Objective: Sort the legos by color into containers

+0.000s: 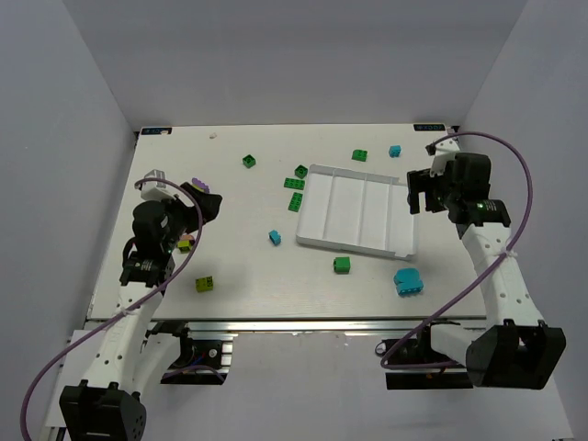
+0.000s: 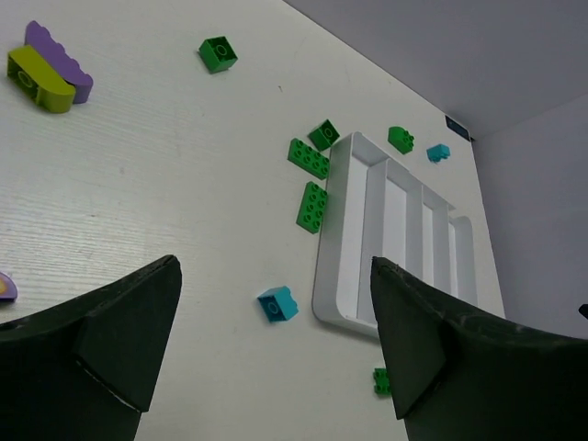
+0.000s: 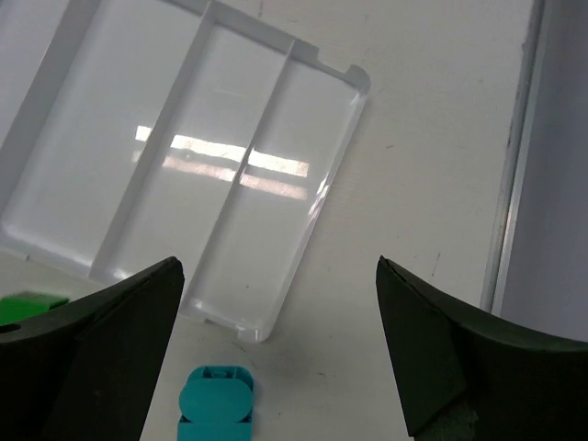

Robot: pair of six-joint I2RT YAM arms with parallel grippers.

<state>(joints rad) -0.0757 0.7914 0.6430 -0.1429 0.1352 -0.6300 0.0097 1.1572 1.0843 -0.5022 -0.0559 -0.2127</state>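
The left claw (image 2: pixel 274 268) and right claw (image 3: pixel 277 265) both gape wide, holding nothing. A glossy white plastic tray (image 1: pixel 354 246) has 4 long ridged compartments; small studded legos (image 1: pixel 342 265) dot the pale woodgrain tabletop (image 1: pixel 248 280).

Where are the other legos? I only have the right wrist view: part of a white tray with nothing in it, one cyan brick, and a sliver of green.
Observer: The top view shows all four compartments of the white tray empty; every brick lies on the table.
Operator: Are there any purple ones?
Observer: Yes. The left wrist view shows a purple brick beside a lime brick, on the table's left side ahead of the left gripper.
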